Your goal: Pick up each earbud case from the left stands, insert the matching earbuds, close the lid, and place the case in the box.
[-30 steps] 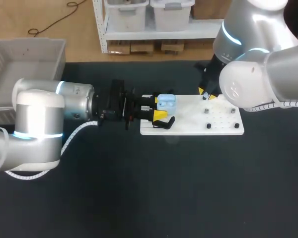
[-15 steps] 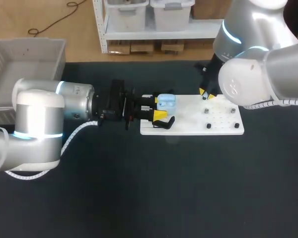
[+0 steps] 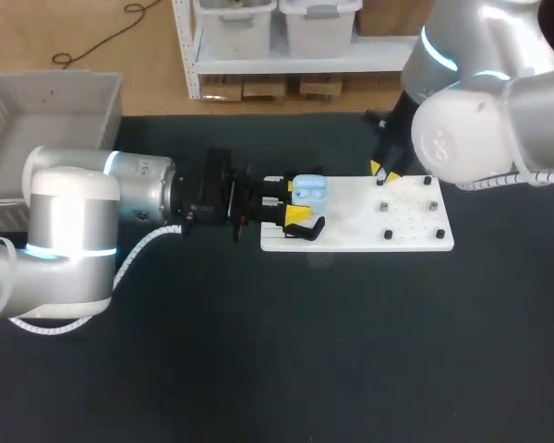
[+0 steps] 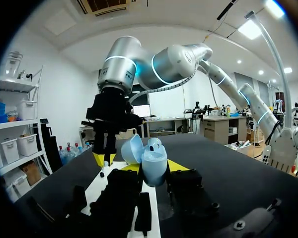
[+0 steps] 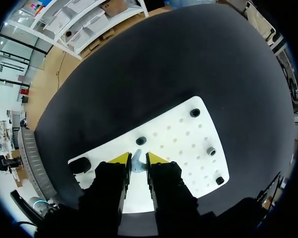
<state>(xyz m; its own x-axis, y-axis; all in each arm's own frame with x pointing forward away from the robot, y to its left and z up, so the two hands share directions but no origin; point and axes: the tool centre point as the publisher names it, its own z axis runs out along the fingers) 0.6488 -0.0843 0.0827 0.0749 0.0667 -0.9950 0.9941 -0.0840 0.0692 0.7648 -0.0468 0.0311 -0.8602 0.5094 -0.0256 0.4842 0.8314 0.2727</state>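
Observation:
My left gripper (image 3: 295,200) is shut on a light blue earbud case (image 3: 309,190) at the left end of a white pegboard (image 3: 369,231). The left wrist view shows this case (image 4: 154,157) upright between the yellow tips, its lid (image 4: 131,149) swung open. My right gripper (image 3: 381,174) hangs over the board's back edge. In the right wrist view its yellow tips (image 5: 137,157) pinch a small light blue earbud (image 5: 137,163) above the board (image 5: 184,144). The right gripper (image 4: 104,158) also stands just beyond the case in the left wrist view.
Small black pegs (image 3: 386,234) dot the right half of the board. A black stand (image 3: 307,228) sits at the board's front left, under my left gripper. A grey box (image 3: 51,101) stands off the table's back left corner.
The right gripper's fingers have closed in on the earbud, and the right arm has risen slightly, uncovering a peg at the board's back right. The left arm has kept still.

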